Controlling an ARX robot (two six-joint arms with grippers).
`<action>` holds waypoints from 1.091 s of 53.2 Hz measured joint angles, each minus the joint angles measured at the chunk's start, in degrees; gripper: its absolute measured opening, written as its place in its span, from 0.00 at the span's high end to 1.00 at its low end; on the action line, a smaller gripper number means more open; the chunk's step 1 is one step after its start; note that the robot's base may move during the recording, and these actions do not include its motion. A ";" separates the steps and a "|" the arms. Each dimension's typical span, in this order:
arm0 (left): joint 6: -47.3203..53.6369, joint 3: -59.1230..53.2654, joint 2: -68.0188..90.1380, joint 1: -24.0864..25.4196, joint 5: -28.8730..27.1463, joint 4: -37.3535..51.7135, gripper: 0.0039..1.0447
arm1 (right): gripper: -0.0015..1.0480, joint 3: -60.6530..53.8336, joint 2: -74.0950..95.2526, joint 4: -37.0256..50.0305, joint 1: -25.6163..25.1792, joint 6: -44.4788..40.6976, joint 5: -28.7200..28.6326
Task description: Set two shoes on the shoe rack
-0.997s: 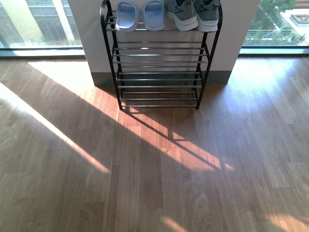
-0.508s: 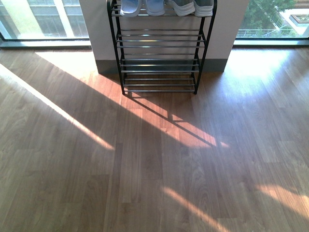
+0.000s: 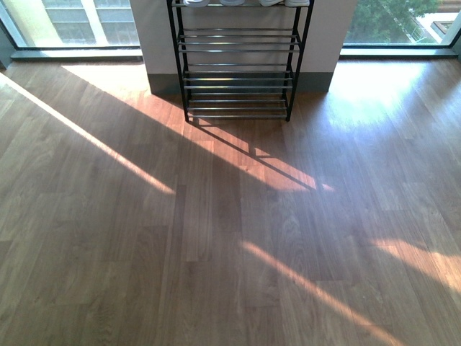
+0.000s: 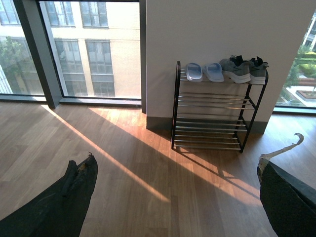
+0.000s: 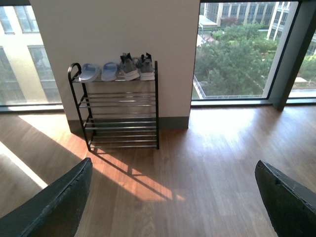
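The shoe rack [image 3: 238, 73] stands against the white wall, far off at the top of the front view, with only the shoes' soles [image 3: 238, 2] showing at the picture's edge. In the left wrist view its top tier holds two pale blue slides [image 4: 203, 72] and two grey sneakers [image 4: 244, 70] side by side. The right wrist view shows the same rack [image 5: 157, 108], slides [image 5: 98, 71] and sneakers [image 5: 136, 66]. My left gripper [image 4: 175, 163] and right gripper [image 5: 173, 165] are both open, holding nothing, over bare floor well short of the rack.
Wooden floor [image 3: 230, 238] with sunlight streaks lies between me and the rack. Floor-to-ceiling windows [image 4: 89, 49] flank the white wall [image 5: 113, 29] on both sides. The rack's three lower tiers hold nothing.
In the front view the rack has slid up and shrunk, so I have backed away from it. The shoes on top have nearly left the picture.
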 joint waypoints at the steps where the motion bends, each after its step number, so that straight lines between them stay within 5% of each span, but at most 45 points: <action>1: 0.00 0.02 0.00 0.00 0.00 0.00 0.09 | 0.09 0.00 0.00 0.00 0.00 0.00 0.02; 58: 0.02 0.00 0.00 0.00 0.00 0.00 0.09 | 0.09 0.00 0.00 0.00 0.00 0.00 -0.02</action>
